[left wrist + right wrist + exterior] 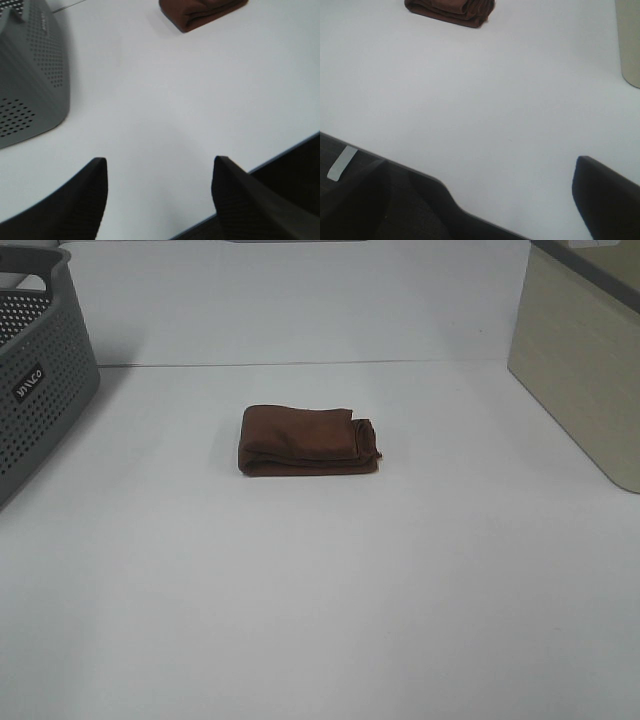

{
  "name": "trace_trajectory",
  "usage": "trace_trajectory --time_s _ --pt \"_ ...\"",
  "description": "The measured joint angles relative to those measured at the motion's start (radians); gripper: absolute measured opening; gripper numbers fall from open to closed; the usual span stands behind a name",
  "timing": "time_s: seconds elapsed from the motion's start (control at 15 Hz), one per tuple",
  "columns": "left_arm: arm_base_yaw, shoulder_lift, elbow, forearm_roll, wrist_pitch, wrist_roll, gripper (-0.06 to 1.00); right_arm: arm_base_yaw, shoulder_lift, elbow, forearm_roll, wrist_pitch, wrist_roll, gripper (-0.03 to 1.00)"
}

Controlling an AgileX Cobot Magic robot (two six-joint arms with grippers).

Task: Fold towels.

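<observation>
Overhead, folded brown towel (308, 441) right of grey basket (35, 370); only wrist views show my left claw (159, 175) and right claw (480, 185), both spread, empty.

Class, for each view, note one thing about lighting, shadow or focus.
Exterior high: even, soft light; the towel casts only a faint shadow on the table. Left wrist: the near fingers are dark and blurred, the basket sharper. Right wrist: the fingers are soft black shapes.
</observation>
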Motion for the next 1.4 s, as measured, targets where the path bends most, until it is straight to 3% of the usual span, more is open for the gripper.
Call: trace_trajectory --time_s 0.13,0.33,0.53,1.4 --pt "0.117 -0.036 0.0 0.0 0.0 0.0 0.59 -0.102 0.0 0.0 0.0 0.0 0.0 0.92" --pt "0.198 -0.089 0.0 0.0 -0.001 0.0 0.59 -0.26 -0.035 0.0 0.0 -0.001 0.0 0.92" --pt "0.198 -0.089 0.0 0.0 -0.001 0.0 0.59 -0.272 -0.124 0.0 0.002 0.0 0.0 0.92" --pt "0.198 -0.089 0.0 0.0 -0.001 0.0 0.59 -0.272 -0.128 0.005 0.002 -0.001 0.0 0.92"
